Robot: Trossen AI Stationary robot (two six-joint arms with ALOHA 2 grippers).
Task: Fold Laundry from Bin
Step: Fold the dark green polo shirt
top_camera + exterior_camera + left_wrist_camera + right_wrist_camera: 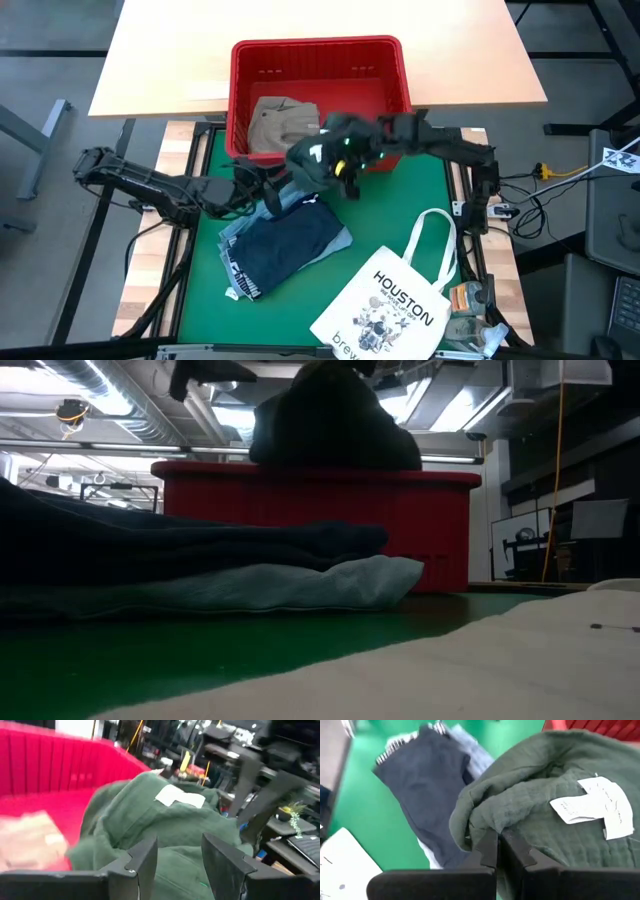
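A: Largest first. Green mat (400, 205) on the table, red bin (395, 75) at its far edge, white tote (395, 300) near right.

B: Laundry?

A: Khaki garment (280, 125) lies inside the bin, left side. Navy garment (290, 245) sits on the denim one (235, 255), both flat on the mat near the middle. Green garment (540, 805) hangs bunched in the air over the bin's near rim, a white label (595, 802) showing on it.

B: Who holds it?

A: Right gripper (500, 847), jaws clamped together on a fold of the green cloth. Left gripper (177, 857) is just beside the bundle on its left; fingers stand apart with cloth behind them, nothing pinched.

B: How will it handle?

A: My guess: light, soft, limp. Crinkled weave, so probably not slippery, but it sags and folds onto itself. One pinch keeps it a lump.

B: Where to take hold?

A: Likely a free edge or corner away from the right pinch, so the two arms can draw it flat over the mat. Which hem is which, I cannot tell.
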